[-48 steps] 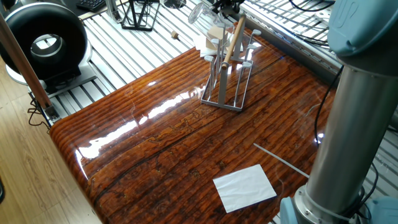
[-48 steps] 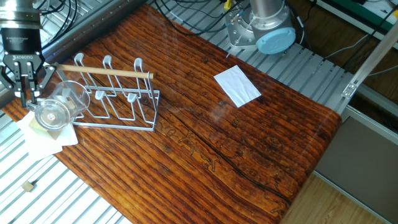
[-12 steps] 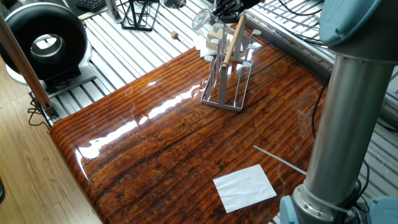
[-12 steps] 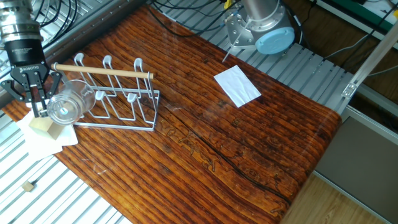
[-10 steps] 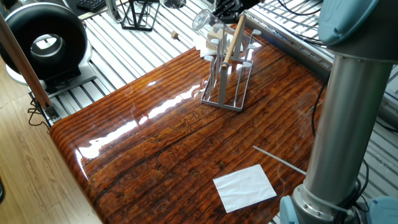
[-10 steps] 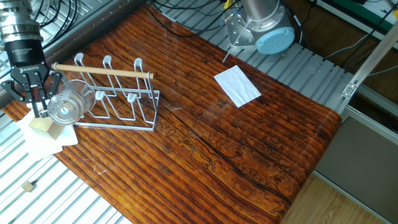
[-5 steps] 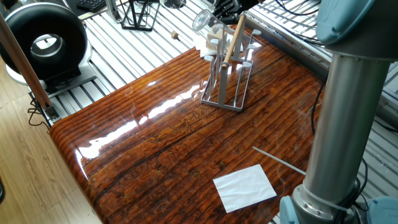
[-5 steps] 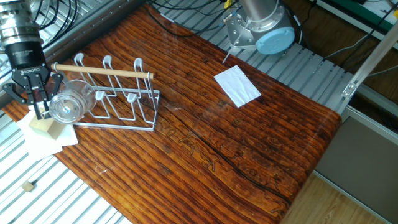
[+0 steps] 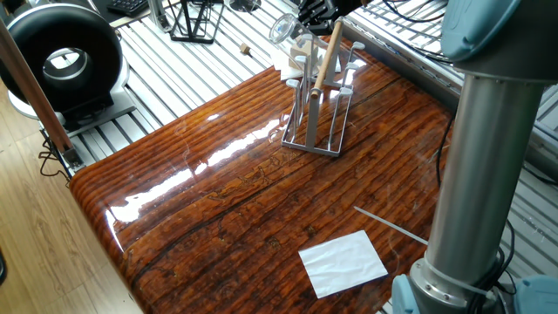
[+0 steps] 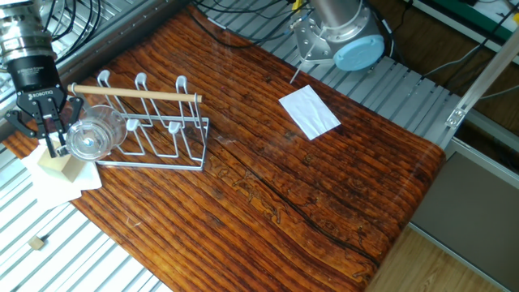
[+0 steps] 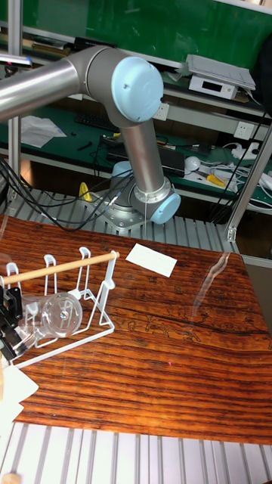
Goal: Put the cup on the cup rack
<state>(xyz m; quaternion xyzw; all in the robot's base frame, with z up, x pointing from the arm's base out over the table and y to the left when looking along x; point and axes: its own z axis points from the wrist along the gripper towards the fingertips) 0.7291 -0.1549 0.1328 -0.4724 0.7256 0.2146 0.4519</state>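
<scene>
The cup point(image 10: 87, 138) is a clear glass tumbler held on its side, off the table, at the far left end of the cup rack point(image 10: 162, 134). My gripper point(image 10: 53, 136) is shut on it from the side away from the rack. The rack is grey wire with upright pegs and a wooden rod handle point(image 10: 134, 95). In one fixed view the cup point(image 9: 281, 29) hangs just behind the rack point(image 9: 318, 105), under the gripper point(image 9: 307, 15). The tall fixed view has the cup point(image 11: 57, 316) right against the rack's end pegs point(image 11: 47, 281), with the gripper point(image 11: 9, 333) at the picture's left edge.
A small wooden block point(image 10: 57, 165) rests on white paper point(image 10: 58, 186) below the cup. Another white sheet point(image 10: 309, 111) lies near the arm's base point(image 10: 345, 36). A black wire stand point(image 9: 193, 19) and a round black device point(image 9: 65, 52) sit off the table.
Over the last seconds the gripper has carried the cup a little way toward the rack's end pegs. In the last half second it only crept slightly closer.
</scene>
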